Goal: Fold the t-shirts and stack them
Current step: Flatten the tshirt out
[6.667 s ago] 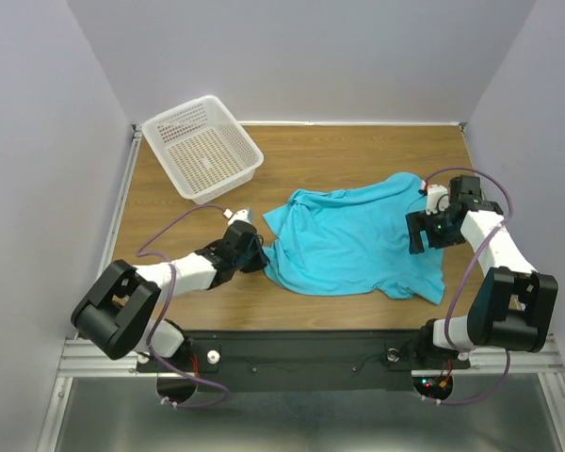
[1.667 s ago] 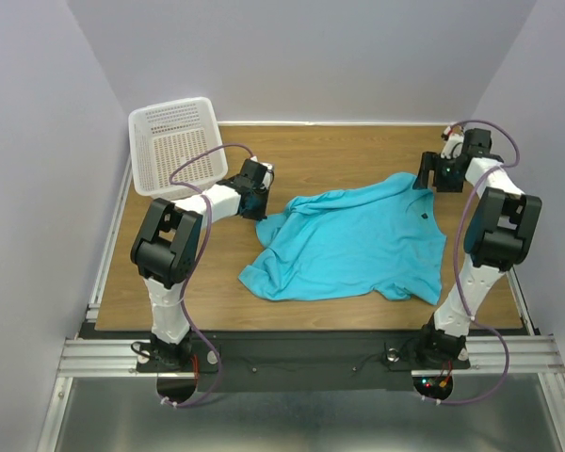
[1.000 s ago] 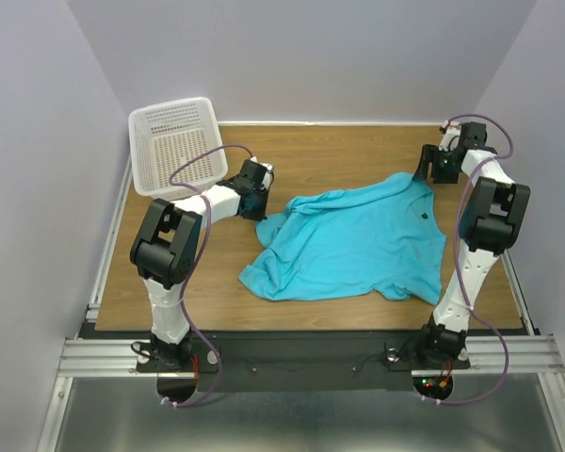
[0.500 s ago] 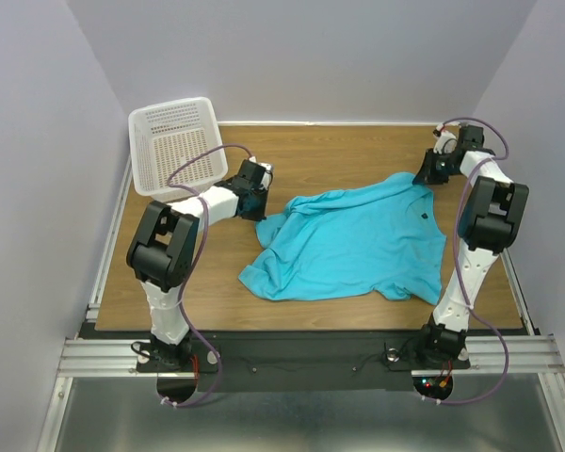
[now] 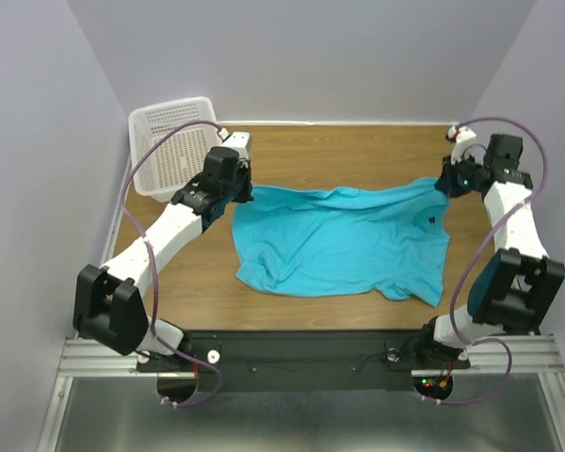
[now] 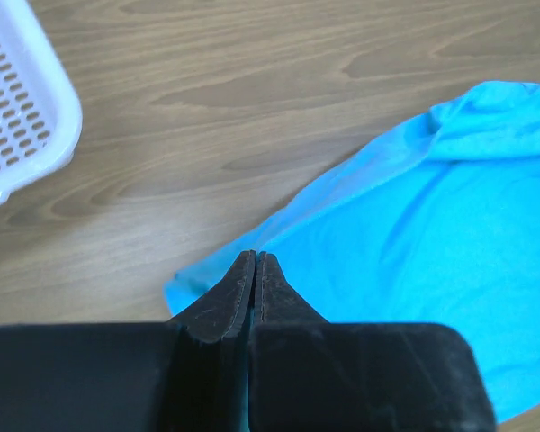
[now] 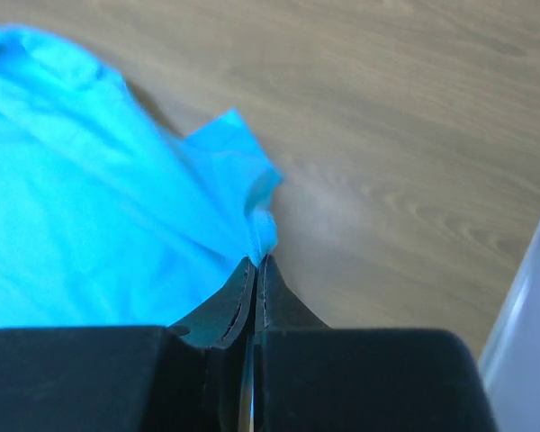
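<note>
One turquoise t-shirt [image 5: 344, 240] lies spread wide across the wooden table, its far edge pulled taut between the two grippers. My left gripper [image 5: 242, 195] is shut on the shirt's far left corner; in the left wrist view the closed jaws [image 6: 255, 259] sit over the cloth [image 6: 432, 234], with blue showing in the slit between them. My right gripper [image 5: 444, 185] is shut on the far right corner. In the right wrist view its jaws [image 7: 256, 263] pinch a bunched edge of the cloth [image 7: 90, 180]. A small dark mark [image 5: 431, 221] shows near the shirt's right side.
A white perforated basket [image 5: 165, 141] stands at the far left corner, just behind the left arm, and its rim [image 6: 18, 117] shows in the left wrist view. Grey walls close in the table on the left, back and right. Bare wood [image 5: 339, 151] lies behind the shirt.
The right gripper has shut on the shirt's corner and pulled it right. The left arm has swung out and drawn its corner left, so the crumpled shirt now lies stretched wide.
</note>
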Tool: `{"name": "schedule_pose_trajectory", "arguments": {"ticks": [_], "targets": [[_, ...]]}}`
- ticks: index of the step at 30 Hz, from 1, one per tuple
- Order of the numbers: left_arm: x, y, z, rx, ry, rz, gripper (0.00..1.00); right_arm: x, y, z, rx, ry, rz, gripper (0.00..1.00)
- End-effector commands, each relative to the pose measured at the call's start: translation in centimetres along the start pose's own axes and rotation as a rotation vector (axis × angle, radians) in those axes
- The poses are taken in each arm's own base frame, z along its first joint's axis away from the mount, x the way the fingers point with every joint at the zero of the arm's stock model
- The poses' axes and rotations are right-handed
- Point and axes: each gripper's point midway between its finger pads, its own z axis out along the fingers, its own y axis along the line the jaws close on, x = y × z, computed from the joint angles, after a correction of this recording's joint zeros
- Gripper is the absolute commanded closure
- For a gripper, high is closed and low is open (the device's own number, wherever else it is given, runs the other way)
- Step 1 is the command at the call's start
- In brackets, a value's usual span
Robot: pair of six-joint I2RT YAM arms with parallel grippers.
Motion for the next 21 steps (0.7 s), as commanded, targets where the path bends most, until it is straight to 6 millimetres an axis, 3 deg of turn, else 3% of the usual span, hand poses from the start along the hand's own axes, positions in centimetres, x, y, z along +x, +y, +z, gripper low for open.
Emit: {"name": "schedule_pose_trajectory", "arguments": {"ticks": [1, 2, 5, 9, 11, 13, 14, 15, 18, 21], "targets": [[3.0, 1.6, -1.0, -0.071, 0.067, -0.021, 1.00, 7.6, 1.1, -1.2, 0.027, 0.185, -0.127, 0.99], [4.2, 2.1, -1.1, -0.092, 0.093, -0.024, 1.00, 9.8, 1.5, -1.7, 0.044, 0.232, -0.139, 0.99], [6.1, 2.0, -1.1, -0.071, 0.143, -0.036, 1.00, 12.3, 2.4, -2.1, 0.035, 0.280, -0.156, 0.99], [8.9, 1.1, -0.6, -0.011, 0.257, -0.040, 1.00, 17.2, 4.5, -2.4, -0.029, 0.391, -0.155, 0.99], [9.8, 1.0, -0.7, -0.001, 0.291, -0.038, 1.00, 18.5, 4.8, -2.8, -0.042, 0.431, -0.175, 0.99], [10.2, 1.0, -1.0, 0.002, 0.310, -0.035, 1.00, 19.6, 4.9, -3.1, -0.039, 0.467, -0.176, 0.93], [10.4, 1.0, -1.1, 0.001, 0.314, -0.034, 1.00, 19.7, 4.9, -3.2, -0.038, 0.474, -0.177, 0.87], [10.4, 1.0, -1.2, 0.003, 0.312, -0.034, 1.00, 19.7, 4.8, -3.2, -0.032, 0.475, -0.174, 0.68], [10.7, 1.2, -1.5, 0.000, 0.312, -0.036, 1.00, 17.7, 4.3, -3.4, 0.004, 0.420, -0.128, 0.39], [11.0, 1.3, -1.5, -0.004, 0.316, -0.037, 1.00, 14.3, 3.0, -3.3, 0.052, 0.345, -0.030, 0.30]]}}
